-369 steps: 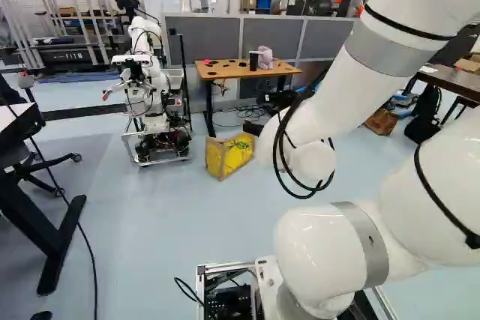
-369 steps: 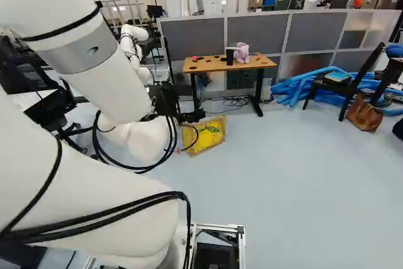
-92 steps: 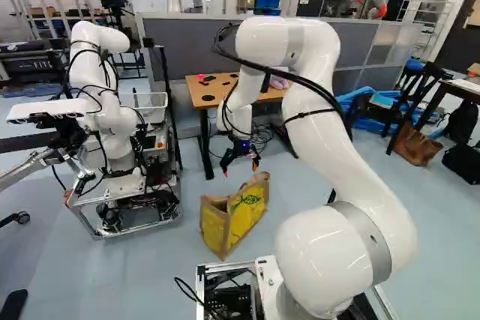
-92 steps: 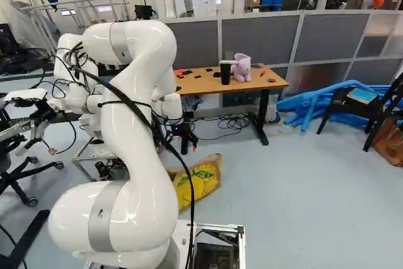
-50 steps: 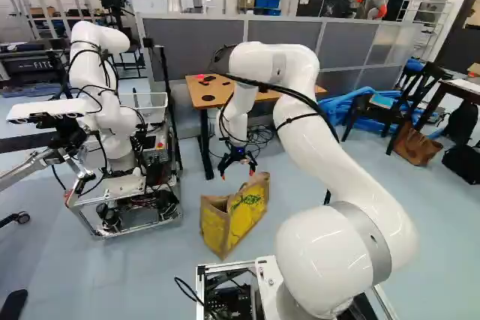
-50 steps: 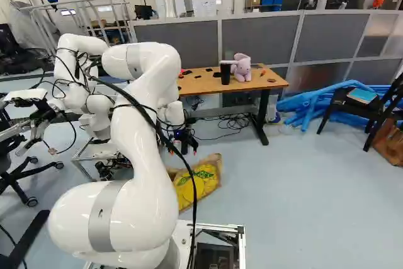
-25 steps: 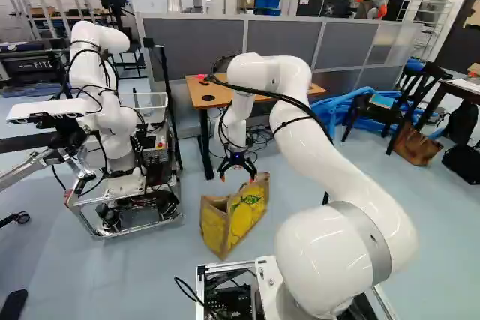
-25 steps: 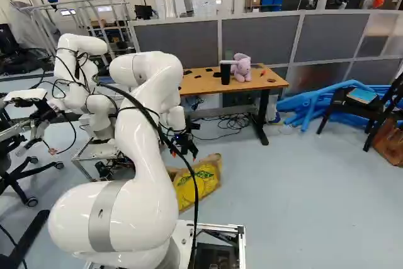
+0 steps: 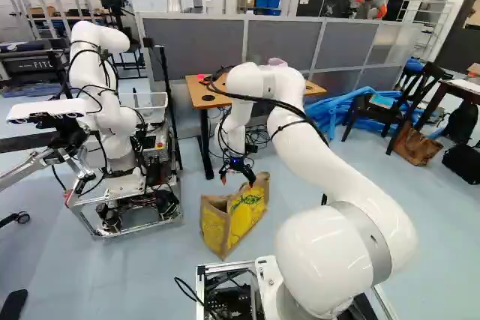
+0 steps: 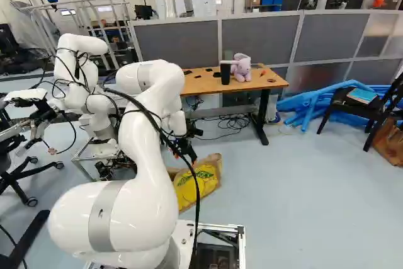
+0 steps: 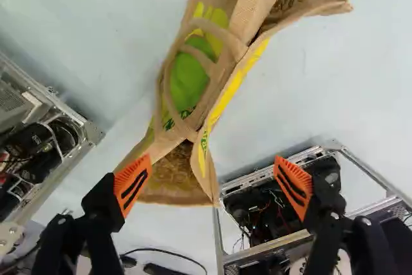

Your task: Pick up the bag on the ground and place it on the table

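Note:
My gripper (image 9: 237,180) hangs just above the bag's far end in the left base view, its fingers spread. In the wrist view the open gripper (image 11: 213,186) has nothing gripped; the tan and yellow bag (image 11: 222,104) lies ahead of and below its fingers, with two looped handles draped over its green and yellow side. The bag (image 9: 244,215) stands on the floor near the front of my base, its top partly folded. Beyond it is the wooden table (image 10: 204,81), holding a pink plush toy (image 10: 241,67) and a black cup (image 10: 225,72).
Another robot (image 9: 112,121) on a wheeled frame stands left of the bag. Grey partitions (image 10: 258,39) run behind the table. Cables (image 10: 233,122) lie under it. Blue tubes (image 10: 315,102) and a black chair (image 10: 359,108) are to the right.
Since the oldest views, the base has moved closer to the bag and table. Over the last second or so, my arm has lowered the gripper toward the bag; the bag stays put.

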